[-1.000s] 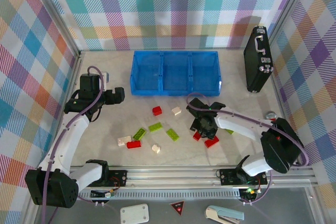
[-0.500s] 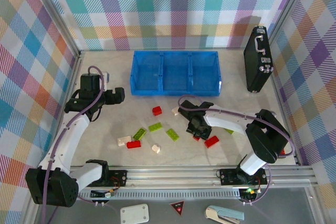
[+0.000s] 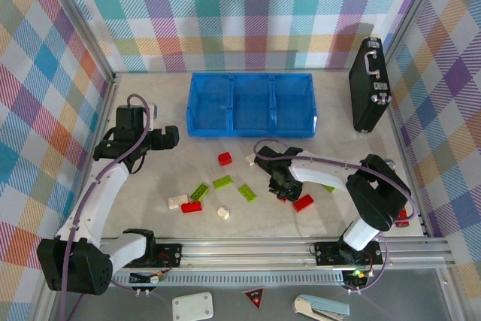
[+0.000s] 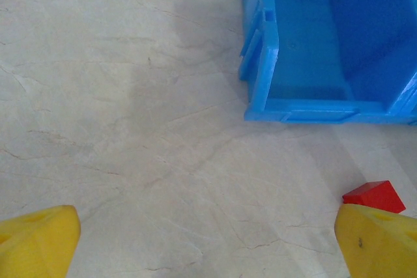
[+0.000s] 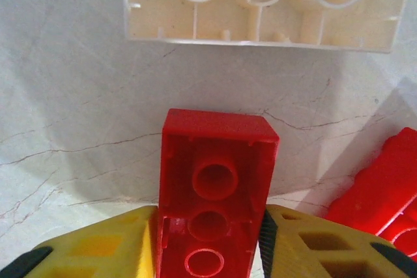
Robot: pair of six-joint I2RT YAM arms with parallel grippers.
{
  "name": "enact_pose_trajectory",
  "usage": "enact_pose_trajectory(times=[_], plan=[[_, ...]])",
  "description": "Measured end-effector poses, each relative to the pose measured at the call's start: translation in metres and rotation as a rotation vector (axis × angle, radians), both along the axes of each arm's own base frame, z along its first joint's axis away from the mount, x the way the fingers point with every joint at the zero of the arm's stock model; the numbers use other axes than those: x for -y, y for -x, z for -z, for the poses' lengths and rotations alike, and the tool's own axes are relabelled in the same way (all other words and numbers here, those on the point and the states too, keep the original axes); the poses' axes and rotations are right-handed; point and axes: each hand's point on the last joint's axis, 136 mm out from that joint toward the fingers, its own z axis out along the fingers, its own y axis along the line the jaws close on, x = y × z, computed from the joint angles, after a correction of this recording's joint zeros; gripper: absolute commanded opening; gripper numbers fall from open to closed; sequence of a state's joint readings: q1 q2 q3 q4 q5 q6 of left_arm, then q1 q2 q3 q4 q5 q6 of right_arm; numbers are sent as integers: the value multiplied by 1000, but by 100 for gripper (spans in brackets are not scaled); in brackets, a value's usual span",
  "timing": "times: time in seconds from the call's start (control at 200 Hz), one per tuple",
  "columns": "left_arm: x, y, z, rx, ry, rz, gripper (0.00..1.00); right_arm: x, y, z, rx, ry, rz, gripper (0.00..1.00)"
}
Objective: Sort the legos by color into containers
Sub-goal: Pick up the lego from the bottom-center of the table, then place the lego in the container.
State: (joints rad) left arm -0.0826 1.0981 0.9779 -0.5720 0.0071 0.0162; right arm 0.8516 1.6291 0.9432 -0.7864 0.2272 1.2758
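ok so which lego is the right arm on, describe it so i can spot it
In front of the blue tray, the right gripper is down among the loose legos. Between its fingers sits a red brick, hollow underside up; the cream brick beyond it and the second red brick beside it lie ungripped.

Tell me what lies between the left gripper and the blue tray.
Mostly bare table, with one red lego just ahead of one finger of the left gripper, in the left wrist view.
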Motion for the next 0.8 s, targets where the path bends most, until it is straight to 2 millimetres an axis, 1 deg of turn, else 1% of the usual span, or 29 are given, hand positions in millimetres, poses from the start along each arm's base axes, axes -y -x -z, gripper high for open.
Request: enact_pose_trajectory(times=[0.1, 0.275, 0.39, 0.48, 0.62, 0.73, 0.8], plan=[[0, 0, 2, -8, -1, 0, 100, 0, 0, 0, 0, 1, 0, 40], [0, 0, 3, -10, -1, 0, 100, 0, 0, -1, 5, 3, -17, 32], [0, 0, 3, -10, -1, 0, 100, -2, -1, -6, 18, -6, -63, 32], [0, 0, 3, -10, -1, 0, 100, -6, -5, -17, 52, -36, -127, 32], [0, 0, 3, -10, -1, 0, 100, -13, -16, -41, 121, -59, -262, 32], [0, 0, 3, -10, 0, 1, 100, -20, -32, -62, 167, -61, -364, 30], [0, 0, 3, -10, 1, 1, 100, -20, -44, -74, 189, -59, -411, 30]])
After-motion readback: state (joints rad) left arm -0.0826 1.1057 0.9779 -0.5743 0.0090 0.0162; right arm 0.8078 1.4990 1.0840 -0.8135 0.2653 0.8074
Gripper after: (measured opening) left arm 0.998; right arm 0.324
